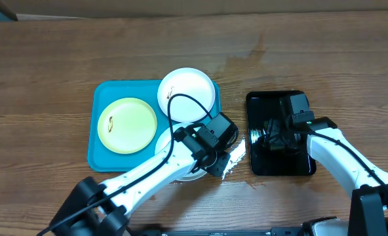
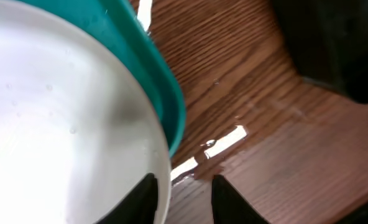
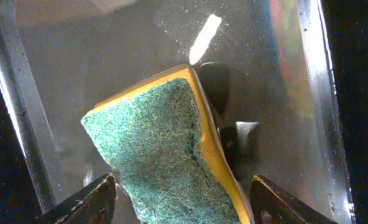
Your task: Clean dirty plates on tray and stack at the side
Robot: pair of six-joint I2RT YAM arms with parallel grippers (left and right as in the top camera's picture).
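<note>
White arms, black wrists, black cable

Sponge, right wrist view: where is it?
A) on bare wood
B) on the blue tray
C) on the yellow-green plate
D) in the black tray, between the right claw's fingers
D: the sponge lies on the floor of the black tray, one finger of the right claw on each side.
</note>
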